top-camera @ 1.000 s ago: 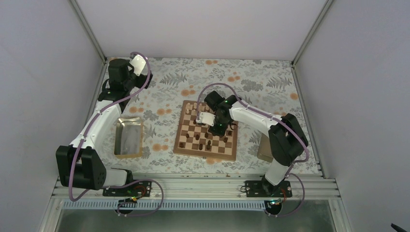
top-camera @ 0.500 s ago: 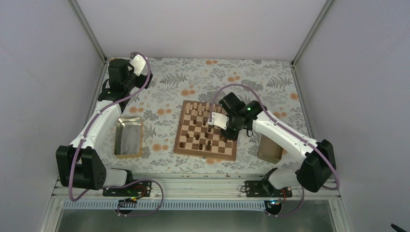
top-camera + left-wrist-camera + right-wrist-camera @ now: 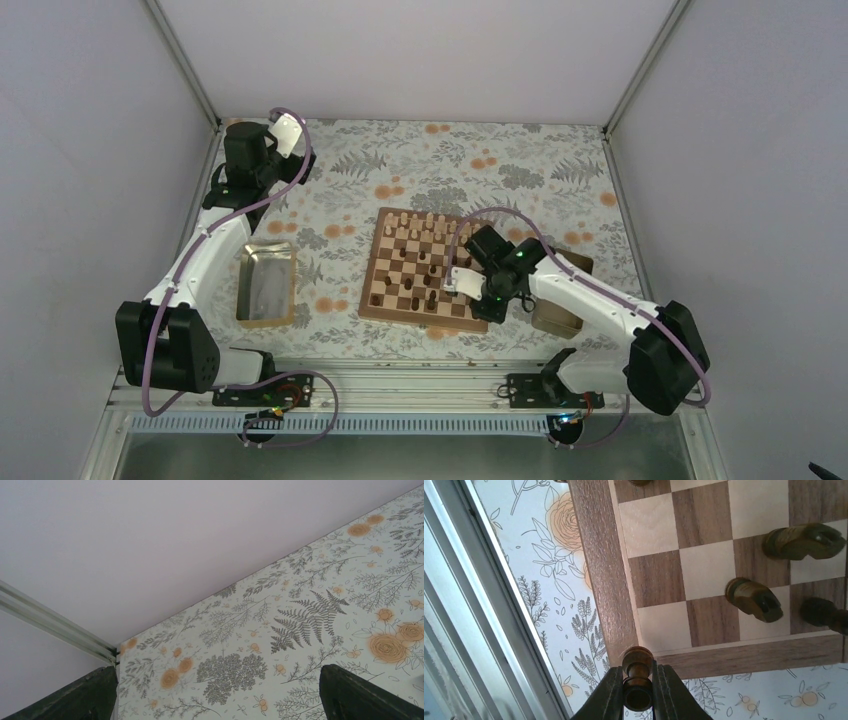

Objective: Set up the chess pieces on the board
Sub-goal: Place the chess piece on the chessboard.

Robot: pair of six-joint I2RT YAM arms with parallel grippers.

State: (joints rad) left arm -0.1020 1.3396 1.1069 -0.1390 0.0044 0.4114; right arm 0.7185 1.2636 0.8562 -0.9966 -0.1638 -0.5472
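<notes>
The wooden chessboard (image 3: pixel 425 270) lies mid-table with pale pieces (image 3: pixel 418 220) along its far row and dark pieces (image 3: pixel 428 297) scattered on it. My right gripper (image 3: pixel 488 308) hovers over the board's near right corner (image 3: pixel 624 655), shut on a dark brown pawn (image 3: pixel 637 680). In the right wrist view the gripper (image 3: pixel 637 692) pinches the pawn's stem, and three dark pieces (image 3: pixel 754 597) stand upright on nearby squares. My left gripper (image 3: pixel 290 140) is open and empty at the far left corner; its fingertips (image 3: pixel 95 692) frame bare cloth.
A metal tray (image 3: pixel 266 284) lies left of the board. A brown box (image 3: pixel 560 300) stands right of the board, under my right arm. A floral cloth (image 3: pixel 480 160) covers the table. An aluminium rail (image 3: pixel 400 375) runs along the near edge.
My right arm has swung from over the board's far middle towards the near right corner, carrying the dark pawn. The left arm has not moved.
</notes>
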